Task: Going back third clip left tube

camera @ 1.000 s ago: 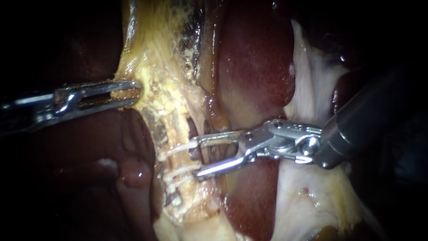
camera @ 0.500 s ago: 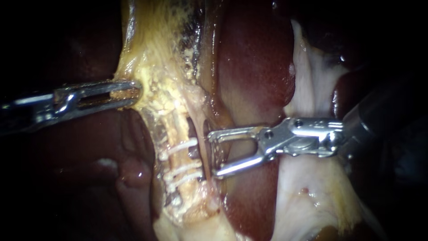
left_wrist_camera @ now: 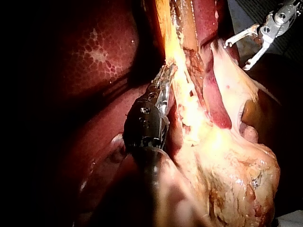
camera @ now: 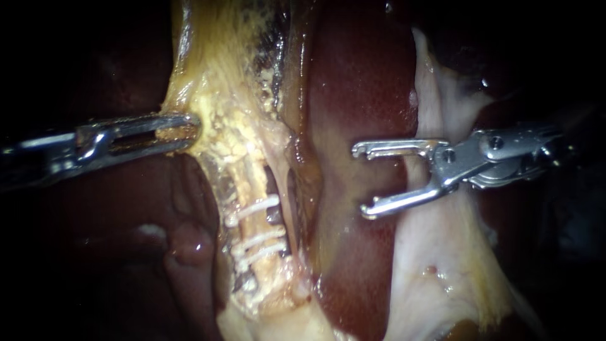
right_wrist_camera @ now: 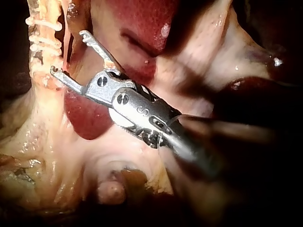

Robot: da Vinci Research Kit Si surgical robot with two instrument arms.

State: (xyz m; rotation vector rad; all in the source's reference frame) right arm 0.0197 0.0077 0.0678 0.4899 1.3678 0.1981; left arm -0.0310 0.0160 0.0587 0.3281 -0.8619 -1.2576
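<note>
The left tube [camera: 251, 189] runs down through yellow fatty tissue [camera: 221, 95] and carries three white clips [camera: 254, 209] across it: the top one stands apart and the lower two lie close together. To its right is the dark red liver [camera: 366, 76], then a pale membrane [camera: 435, 252]. My right instrument [camera: 361, 182] hangs over the liver's edge, well apart from the clips, with its jaws spread wide and nothing between them — bare tissue fills the room from its tips to the tube. My left instrument [camera: 194, 131] comes in level, its jaws clamped on the fatty tissue's edge — above the clips
</note>
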